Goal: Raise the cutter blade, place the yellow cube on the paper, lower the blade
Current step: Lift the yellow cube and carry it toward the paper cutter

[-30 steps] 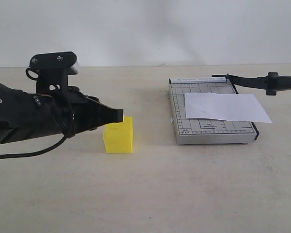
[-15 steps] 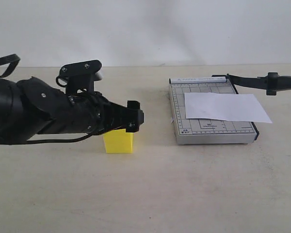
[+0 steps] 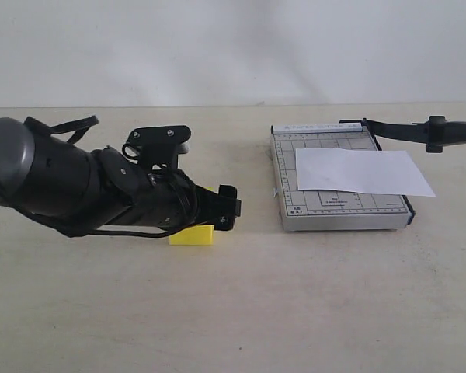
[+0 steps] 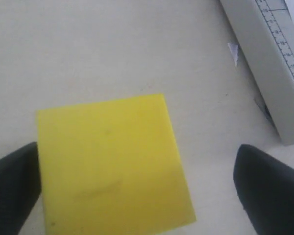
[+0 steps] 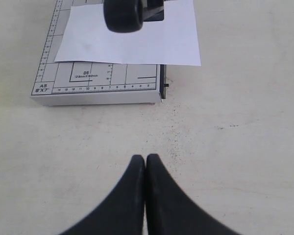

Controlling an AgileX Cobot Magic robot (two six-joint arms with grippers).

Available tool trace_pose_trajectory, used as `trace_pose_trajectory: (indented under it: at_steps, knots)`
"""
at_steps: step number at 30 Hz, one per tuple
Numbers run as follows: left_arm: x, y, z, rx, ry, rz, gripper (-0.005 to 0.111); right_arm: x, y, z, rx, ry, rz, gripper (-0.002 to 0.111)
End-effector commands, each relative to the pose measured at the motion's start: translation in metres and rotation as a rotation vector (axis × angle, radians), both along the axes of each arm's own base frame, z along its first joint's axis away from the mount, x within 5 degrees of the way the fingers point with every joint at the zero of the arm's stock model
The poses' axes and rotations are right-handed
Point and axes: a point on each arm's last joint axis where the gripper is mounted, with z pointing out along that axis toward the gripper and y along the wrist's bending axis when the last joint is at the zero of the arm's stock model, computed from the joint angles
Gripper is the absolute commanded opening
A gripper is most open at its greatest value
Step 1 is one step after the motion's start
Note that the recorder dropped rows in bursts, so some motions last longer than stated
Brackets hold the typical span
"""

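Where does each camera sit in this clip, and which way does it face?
Exterior view: off the arms, facing across the table toward the wall; shows the left arm over the yellow cube, cutter base to its right.
Left wrist view: looks down on the cube between the fingers of the open left end effector.
Right wrist view: looks past the shut right end effector toward the paper.
Shared: all three show the cutter base.

Pale beige surface [image 3: 295,311], plain white wall [image 3: 233,47] behind it. The grey gridded cutter base [image 3: 334,206] sits flat on the right, ruler marks along its edges. A tiny white scrap [image 4: 233,49] lies just beside its side wall, with dark specks [image 5: 172,115] off one corner.
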Motion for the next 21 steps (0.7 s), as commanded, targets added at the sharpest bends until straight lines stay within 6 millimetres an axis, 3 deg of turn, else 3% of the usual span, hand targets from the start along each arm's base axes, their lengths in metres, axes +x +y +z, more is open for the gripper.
trace_pose_trajectory:
  at_steps: [1,12,14,15,21]
  knots:
    - [0.002,-0.002,0.002,-0.003,-0.019,0.007,0.087,0.0,0.0,0.001,0.005,-0.005,-0.002,0.0]
    - [-0.002,-0.003,0.001,0.037,-0.012,-0.083,0.03,0.0,0.0,0.001,0.005,-0.005,-0.002,0.0]
    - [-0.003,-0.004,0.004,0.041,-0.018,-0.104,0.018,0.0,0.0,0.001,0.007,-0.004,-0.002,0.0]
    - [-0.003,-0.004,0.01,0.041,-0.036,-0.123,0.007,0.0,0.0,0.001,0.008,-0.002,-0.001,0.0]
    - [-0.004,-0.002,0.042,0.001,-0.123,-0.131,0.004,0.0,0.0,0.001,0.008,-0.002,-0.001,0.0]
